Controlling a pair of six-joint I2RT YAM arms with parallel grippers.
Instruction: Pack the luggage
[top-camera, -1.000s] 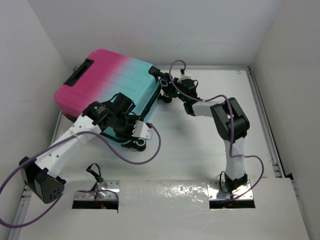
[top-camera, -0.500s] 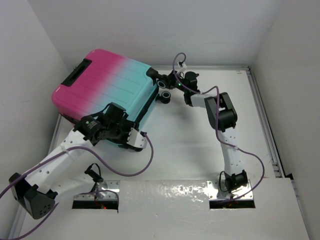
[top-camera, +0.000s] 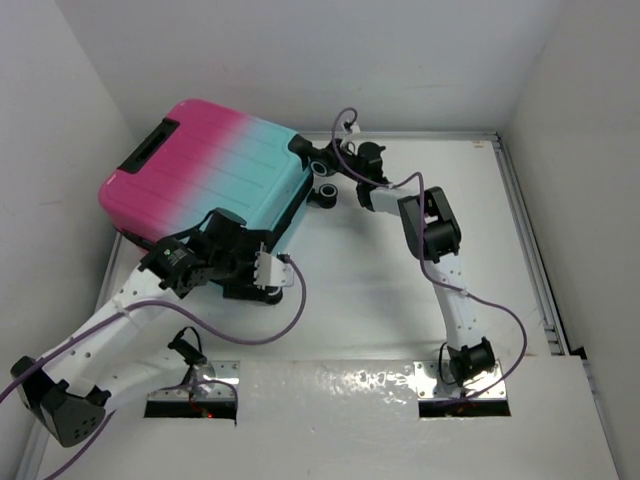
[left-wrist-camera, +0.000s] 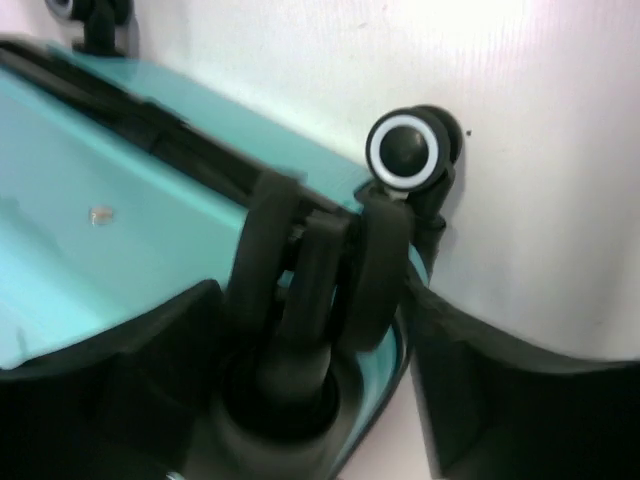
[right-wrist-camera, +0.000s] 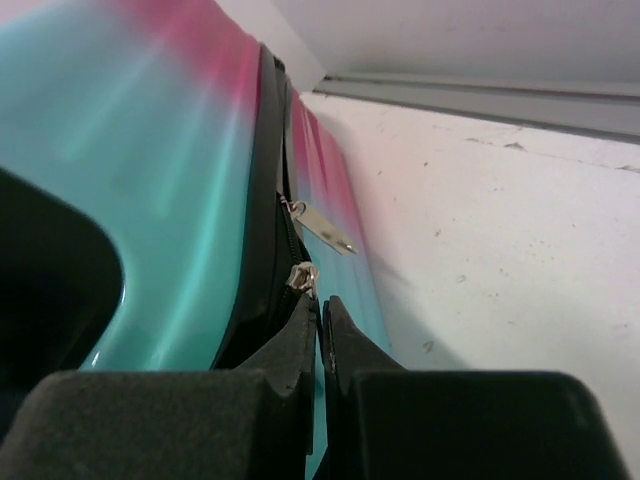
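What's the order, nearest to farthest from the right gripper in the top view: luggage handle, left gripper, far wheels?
From the right gripper:
1. Far wheels: right beside it, at the teal end of the luggage.
2. Left gripper: at the near teal corner, toward the arm bases.
3. Handle: on the pink end, far left.

The left arm (top-camera: 100, 325) and the right arm (top-camera: 457, 300) are both wearing smooth white shells along their long links, with chunky black housings (top-camera: 440, 235) bulging at the joints. A purple cable (top-camera: 250, 338) is trailing off each arm. The left pincer (left-wrist-camera: 312, 320) and the right pincer (right-wrist-camera: 320, 325) are showing thick matte black fingers (right-wrist-camera: 290, 360).
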